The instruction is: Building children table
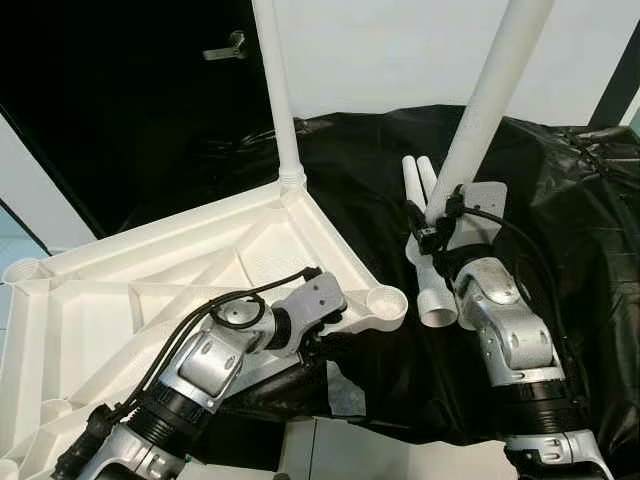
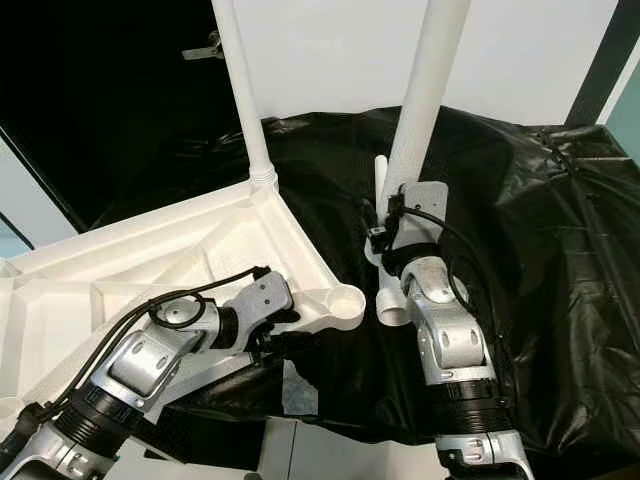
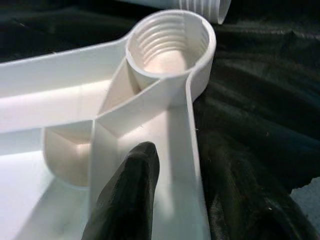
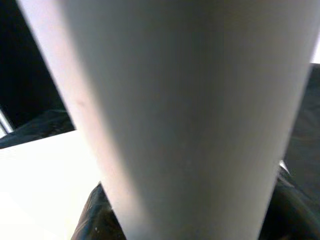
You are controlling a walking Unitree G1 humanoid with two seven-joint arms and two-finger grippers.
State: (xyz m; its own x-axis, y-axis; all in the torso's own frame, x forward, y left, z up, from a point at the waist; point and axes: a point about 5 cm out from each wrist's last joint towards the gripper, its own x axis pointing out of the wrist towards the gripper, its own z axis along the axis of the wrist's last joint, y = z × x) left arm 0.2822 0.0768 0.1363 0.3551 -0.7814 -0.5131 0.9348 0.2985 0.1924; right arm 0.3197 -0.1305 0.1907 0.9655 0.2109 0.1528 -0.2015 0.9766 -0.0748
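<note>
Left gripper (image 1: 345,318) bracing upturned tabletop (image 1: 150,290) beside open corner socket (image 1: 385,300), jaw spread hidden. Right gripper (image 1: 432,230) clamped around loose leg (image 1: 480,120), threaded end down, poised for that socket. Beyond, fitted leg (image 1: 277,90) upright.

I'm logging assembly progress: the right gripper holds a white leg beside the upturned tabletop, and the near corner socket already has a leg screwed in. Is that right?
Not quite. The near corner socket is still empty; the left wrist view shows its bare threads. The right gripper does hold a white leg beside the upturned tabletop; only the far corner has a leg screwed in.
</note>
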